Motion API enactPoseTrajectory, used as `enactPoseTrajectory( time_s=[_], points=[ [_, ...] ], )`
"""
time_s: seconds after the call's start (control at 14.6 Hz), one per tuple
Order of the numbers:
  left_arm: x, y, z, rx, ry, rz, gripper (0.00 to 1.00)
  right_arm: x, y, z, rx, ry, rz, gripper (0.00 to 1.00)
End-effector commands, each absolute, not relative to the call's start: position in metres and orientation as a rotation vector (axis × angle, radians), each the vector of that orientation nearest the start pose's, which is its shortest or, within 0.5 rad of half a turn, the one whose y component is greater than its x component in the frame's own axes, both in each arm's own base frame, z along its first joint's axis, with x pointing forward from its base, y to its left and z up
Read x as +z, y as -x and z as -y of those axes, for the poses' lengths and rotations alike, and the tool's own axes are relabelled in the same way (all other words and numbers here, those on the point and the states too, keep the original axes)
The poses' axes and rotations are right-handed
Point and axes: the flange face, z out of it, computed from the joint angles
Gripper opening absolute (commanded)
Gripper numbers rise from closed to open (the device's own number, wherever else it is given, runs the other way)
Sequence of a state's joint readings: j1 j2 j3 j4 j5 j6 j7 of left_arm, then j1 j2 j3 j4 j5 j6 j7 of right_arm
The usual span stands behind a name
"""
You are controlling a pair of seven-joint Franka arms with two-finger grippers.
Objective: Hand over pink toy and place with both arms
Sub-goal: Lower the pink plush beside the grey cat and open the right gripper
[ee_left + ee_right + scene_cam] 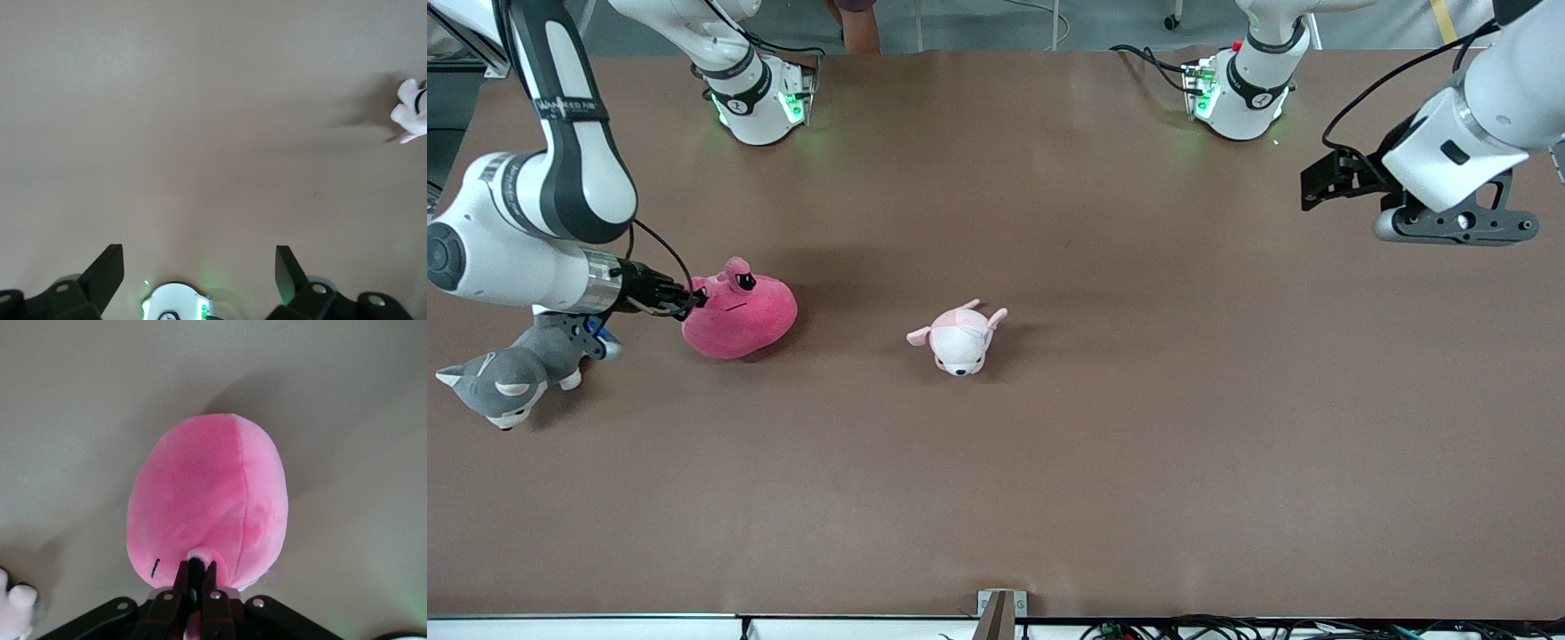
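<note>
Gripping a small nub at the edge of the pink toy, your right hand is clenched — the toy rests on the table at the right arm's end. The left hand waits spread wide, empty, well apart over the table's other end, so you've a long carry toward it.
</note>
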State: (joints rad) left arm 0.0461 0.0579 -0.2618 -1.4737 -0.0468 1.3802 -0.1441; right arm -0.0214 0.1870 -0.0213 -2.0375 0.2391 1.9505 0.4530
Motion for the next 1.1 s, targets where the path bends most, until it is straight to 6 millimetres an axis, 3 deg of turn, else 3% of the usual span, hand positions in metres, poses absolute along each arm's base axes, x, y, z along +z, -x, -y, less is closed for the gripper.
enactPoseTrajectory(
  time_s=[0.0,0.14,0.41,0.82,1.03],
  points=[
    [0.611,-0.521,0.109,0.221,3.14,-0.159,1.0,0.317,-0.556,0.013,0.45,2.822,-0.814,0.36],
    [0.615,-0.504,0.108,0.194,3.13,-0.184,1.0,0.322,-0.563,0.013,0.412,2.827,-0.808,1.0],
    [0.616,-0.505,0.085,0.178,3.135,-0.162,1.0,0.361,-0.586,0.009,0.297,2.876,-0.638,1.0],
    [0.618,-0.513,0.066,0.149,3.146,-0.171,1.0,0.45,-0.618,0.022,0.124,3.11,-0.121,1.0],
    [0.632,-0.528,0.05,0.107,3.168,-0.117,1.0,0.494,-0.622,0.029,0.116,3.141,-0.048,1.0]
  ],
)
